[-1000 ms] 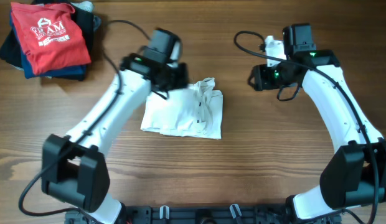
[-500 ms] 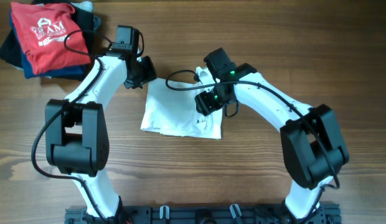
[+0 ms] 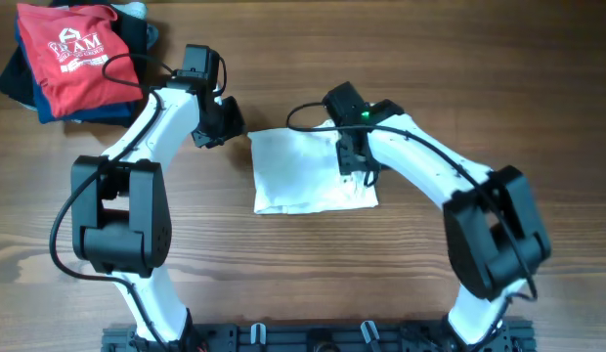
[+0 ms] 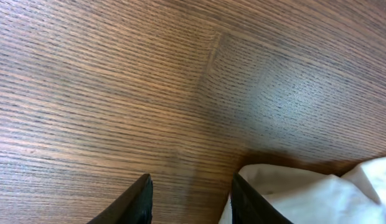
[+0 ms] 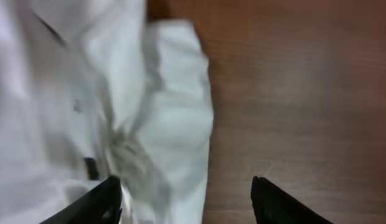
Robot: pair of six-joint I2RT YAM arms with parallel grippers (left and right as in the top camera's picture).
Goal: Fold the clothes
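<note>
Folded white cotton T-shirt [image 3: 313,174] lies mid wooden tabletop [image 3: 283,274]. Left tool [image 4: 190,202]: fingers apart over bare wood, just beside shirt corner. Right tool [image 5: 183,205]: fingers apart above shirt's right edge, nothing clamped. Red T-shirt [image 3: 78,54] on dark navy pile [image 3: 18,83]; white print reads "AM", rest unreadable.

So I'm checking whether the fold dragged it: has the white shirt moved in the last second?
Yes. The white shirt has slid to the right in the overhead view, farther from the red shirt on its pile, which has stayed put.
</note>
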